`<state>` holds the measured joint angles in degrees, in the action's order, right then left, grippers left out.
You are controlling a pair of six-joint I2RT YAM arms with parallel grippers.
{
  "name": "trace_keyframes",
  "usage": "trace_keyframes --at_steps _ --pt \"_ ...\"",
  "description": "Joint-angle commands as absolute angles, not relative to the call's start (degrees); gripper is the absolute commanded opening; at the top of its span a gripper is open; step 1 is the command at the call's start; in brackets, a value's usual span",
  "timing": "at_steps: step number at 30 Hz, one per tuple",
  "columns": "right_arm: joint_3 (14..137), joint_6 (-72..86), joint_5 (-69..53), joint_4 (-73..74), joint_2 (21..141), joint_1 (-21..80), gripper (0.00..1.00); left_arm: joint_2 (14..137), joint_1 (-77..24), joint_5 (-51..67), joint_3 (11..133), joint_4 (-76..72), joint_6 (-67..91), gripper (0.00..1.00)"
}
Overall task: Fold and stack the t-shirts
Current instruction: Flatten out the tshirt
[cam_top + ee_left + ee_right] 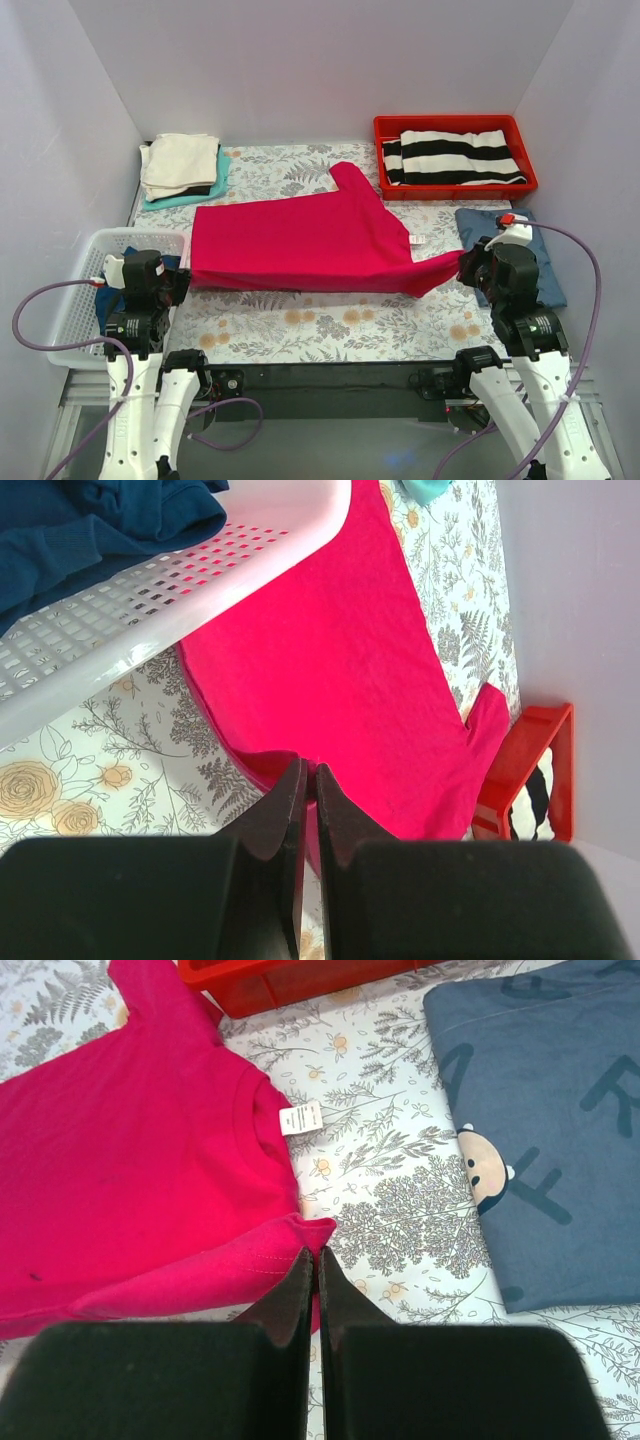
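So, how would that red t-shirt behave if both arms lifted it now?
Probably floppy: the red t-shirt pulls into a point where the right fingers pinch it. Likely light: a small pinch by the left fingers holds its other end. Its loose sleeve would probably dangle.

White walls (300,60), floral-print table (330,330)

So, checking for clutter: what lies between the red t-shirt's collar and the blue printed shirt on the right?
Only bare floral tablecloth, as the right wrist view shows; the red t-shirt and blue printed shirt lie apart.
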<state>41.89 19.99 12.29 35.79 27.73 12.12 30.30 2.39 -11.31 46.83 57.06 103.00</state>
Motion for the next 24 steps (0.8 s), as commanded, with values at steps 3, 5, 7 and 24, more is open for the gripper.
trace_keyframes --at_steps 3,5,7,24 --pt "45.1 19.2 16.3 29.3 31.2 12.3 0.01 33.0 2.3 -11.5 49.4 54.0 101.4 0.0" --pt "48.2 17.7 19.1 27.0 34.4 12.2 0.01 34.8 2.2 -11.5 50.9 49.5 99.7 0.0" --pt "51.5 14.7 19.6 22.4 38.6 12.3 0.01 37.0 2.2 -11.5 52.5 44.8 97.0 0.0" --pt "94.7 -3.1 12.9 8.9 59.2 12.3 0.01 64.2 2.0 1.1 89.3 16.5 71.4 0.0"
